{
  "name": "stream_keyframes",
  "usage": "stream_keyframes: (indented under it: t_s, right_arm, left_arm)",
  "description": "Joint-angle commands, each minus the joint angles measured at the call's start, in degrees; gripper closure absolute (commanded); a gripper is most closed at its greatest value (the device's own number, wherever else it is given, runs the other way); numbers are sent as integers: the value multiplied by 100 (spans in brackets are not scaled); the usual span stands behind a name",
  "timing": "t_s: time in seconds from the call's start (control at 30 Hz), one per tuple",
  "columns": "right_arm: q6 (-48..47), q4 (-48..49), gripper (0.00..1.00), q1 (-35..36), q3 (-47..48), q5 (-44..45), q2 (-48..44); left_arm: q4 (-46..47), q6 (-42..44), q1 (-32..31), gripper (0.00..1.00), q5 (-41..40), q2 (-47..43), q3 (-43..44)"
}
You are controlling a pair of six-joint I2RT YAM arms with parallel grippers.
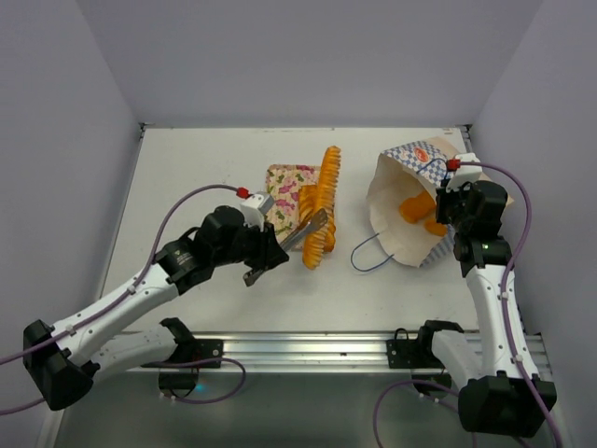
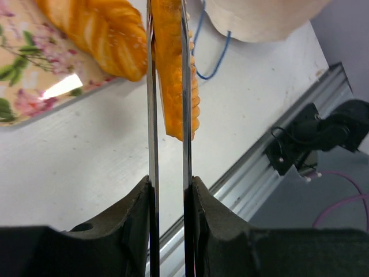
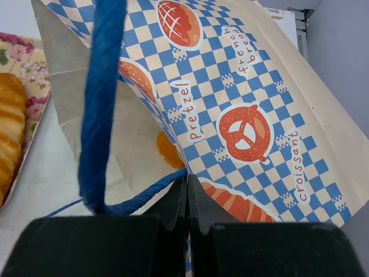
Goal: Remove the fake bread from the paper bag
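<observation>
"While the left hand's tongs pinch the long loaf (image 1: 328, 173) edge-up, what could go wrong?"

"The grip is thin, so I think the loaf could swivel and drop onto the bench (image 1: 187, 168), missing the flowered tray (image 1: 283, 175) just left of it."

"And on the right?"

"The right hand (image 3: 187, 193), pressed together on the paper bag (image 1: 392, 215), could drag it over. Other fake bread (image 1: 415, 210) lies inside, just left of that hand."

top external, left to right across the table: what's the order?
Flowered tray → fake bread clamped in the left end effector's tongs → paper bag → right end effector at the bag's right edge.
</observation>
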Motion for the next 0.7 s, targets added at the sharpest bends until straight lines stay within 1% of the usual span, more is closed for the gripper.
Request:
stream_keyframes:
  t_s: [0.0,0.07,0.13,0.17,0.23,0.27,0.37,0.47,0.67]
  right_arm:
    - [45,222,100,-35,-44,134,-40]
    - [45,222,100,-35,-52,108,-49]
    - [45,222,100,-44,-44,90,-40]
    - [36,222,100,-44,-52,72,-49]
    - [36,213,100,-44,-61,55,-57]
    - [27,213,100,-44,-70,37,-75]
    - [1,213,100,-35,-61,28,-57]
    - [1,222,100,-44,-70,11,-66]
    - [1,213,100,-44,-79,-7,-92]
  left_arm:
    - [381,325,545,100,312,137,195]
    - [504,360,982,100,533,383,248]
    - [696,360,1283,100,893,594,248]
    - [741,369,1580,100,998,674,240]
    - [1003,308,1889,100,1472,832,161]
    - [1110,255,2204,100,1822,859,108]
    - [1523,79,2688,100,2237,946,-103]
    - [1752,0,2918,100,2721,1131,-252]
    - [1901,70,3103,100,2924,1386,-551]
